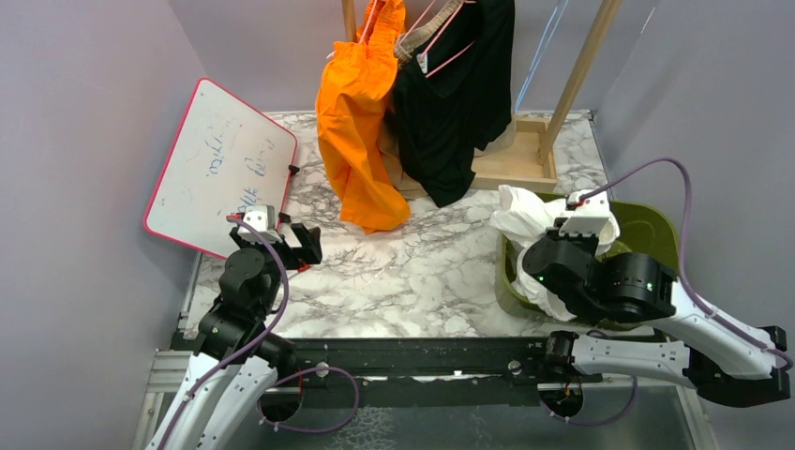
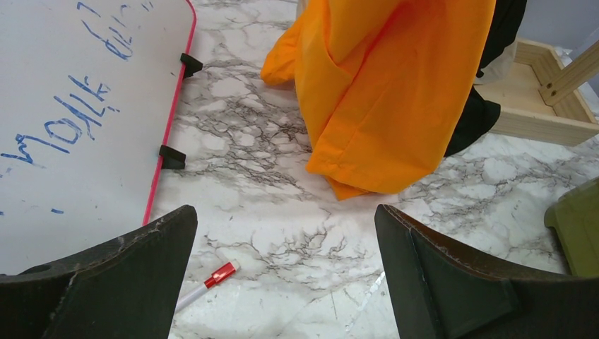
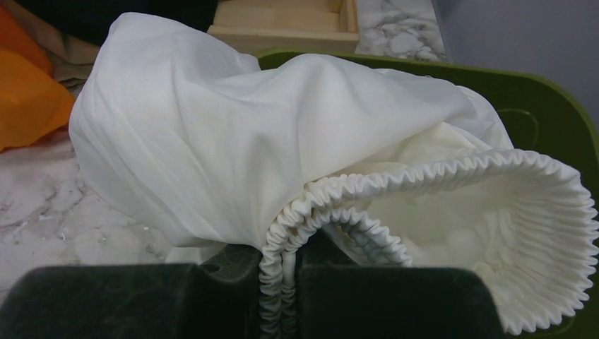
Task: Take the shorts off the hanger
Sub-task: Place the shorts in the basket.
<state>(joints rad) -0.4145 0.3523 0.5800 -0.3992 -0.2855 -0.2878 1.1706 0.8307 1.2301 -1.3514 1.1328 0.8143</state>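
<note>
Right gripper (image 3: pixel 288 282): clamped tight on a doubled fold of the gathered elastic waistband of the white soft-fabric shorts (image 3: pixel 233 134), directly over the olive-green plastic bin (image 3: pixel 551 106).
Left gripper (image 2: pixel 282 226): fingers spread wide with nothing between them, high over the marble table (image 2: pixel 247 198), well away from the bin.
White shorts, place: bunched on the bin's rim that faces the table's middle, part inside and part spilling outward. I can't tell how much hangs outside.
White shorts, heading: the waist opening gapes toward the bin's interior and the leg end billows out past the rim. The long axis looks to run crosswise over that rim, waist in, legs out.
Other shorts: the bright orange pair (image 1: pixel 361 122) and the black pair (image 1: pixel 455 103) hang from hangers (image 1: pixel 433 37) beyond the bin, waists up, long axis vertical. A sliver of tan cloth (image 1: pixel 396 169) shows between them.
Risk, spill: if the right gripper lets go here, I'd guess the bundle outside could drag the whole pair over the rim onto the marble.
Risk, snag: the elastic sits deep between the jaws, so opening while pulling away could carry the shorts back out of the bin.
Risk, next grab: the orange hem lies on the table far from the bin. A tug that low may shift the wooden rack base (image 1: pixel 520 159) rather than free the waist.
</note>
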